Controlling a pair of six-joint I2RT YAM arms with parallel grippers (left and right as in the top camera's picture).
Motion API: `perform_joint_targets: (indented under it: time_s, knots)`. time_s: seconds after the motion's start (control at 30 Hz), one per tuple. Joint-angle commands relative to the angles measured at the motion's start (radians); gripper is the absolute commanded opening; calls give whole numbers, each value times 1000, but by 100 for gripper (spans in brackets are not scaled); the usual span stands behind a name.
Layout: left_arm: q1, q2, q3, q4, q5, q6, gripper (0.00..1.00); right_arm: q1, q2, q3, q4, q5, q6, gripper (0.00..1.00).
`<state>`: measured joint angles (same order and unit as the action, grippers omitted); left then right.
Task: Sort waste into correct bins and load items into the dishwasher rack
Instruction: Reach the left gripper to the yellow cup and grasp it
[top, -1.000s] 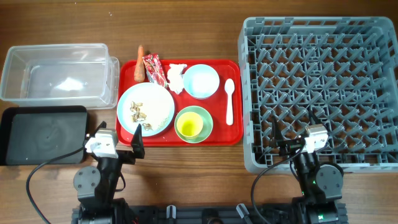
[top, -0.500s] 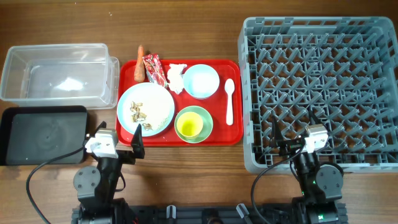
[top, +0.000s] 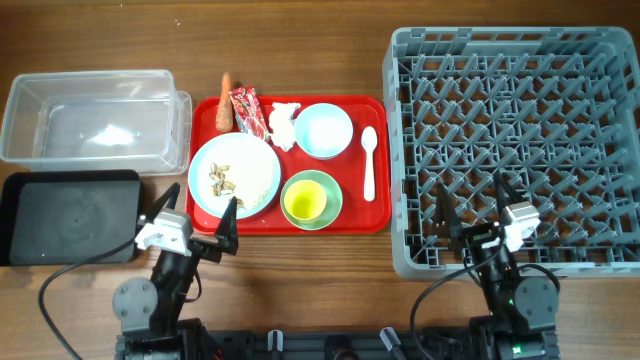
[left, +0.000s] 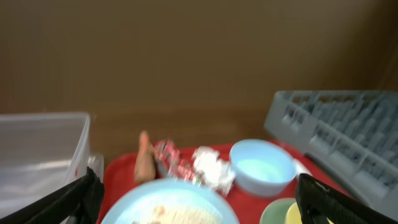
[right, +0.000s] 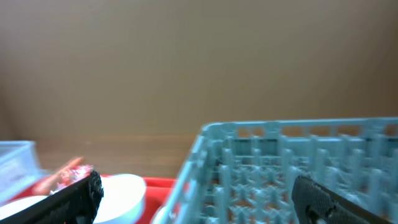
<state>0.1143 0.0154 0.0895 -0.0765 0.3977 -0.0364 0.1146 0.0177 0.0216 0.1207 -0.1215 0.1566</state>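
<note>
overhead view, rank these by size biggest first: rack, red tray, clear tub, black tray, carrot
1. rack, clearly the largest
2. red tray
3. clear tub
4. black tray
5. carrot, by far the smallest
</note>
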Motion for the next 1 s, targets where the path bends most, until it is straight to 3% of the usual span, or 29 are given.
perform_joint_targets:
  time_s: [0.0,0.13,0.37,0.43,0.57,0.63,0.67,0.7,0.73,0.83,0.97]
  knots:
    - [6,9,90,81,71,-159,100,-5,13,135,-13,-153,57,100]
    - [6,175,320,-25,70,-201,100,-5,180,419,-244,-196,86,100]
    - [6,731,923,-605,230,-208,100,-5,727,1018,-795,-271,87,100]
    - [6,841,1049,-711,272,-208,100,-5,843,1126,-870,-354,86,100]
    - [-13,960,1089,-703,411,-319,100,-5,1016,1193,-893,-554,86,100]
    - [-55,1004,1089,-771,341,-318,100,-5,1056,1193,-897,-558,86,100]
    - [-102,1038,1089,-835,244,-316,92,-5,1074,1193,-898,-558,86,100]
    - [-160,1075,1088,-903,108,-317,77,-5,1087,1193,-897,-557,86,100]
    - [-215,1110,1088,-945,6,-317,67,-5,1096,1193,-896,-557,87,100]
    - [-394,1210,1086,-987,-206,-356,68,-5,1107,1192,-894,-556,165,100]
    - [-594,1372,1086,-971,-460,-473,74,-5,1106,1192,-914,-554,161,100]
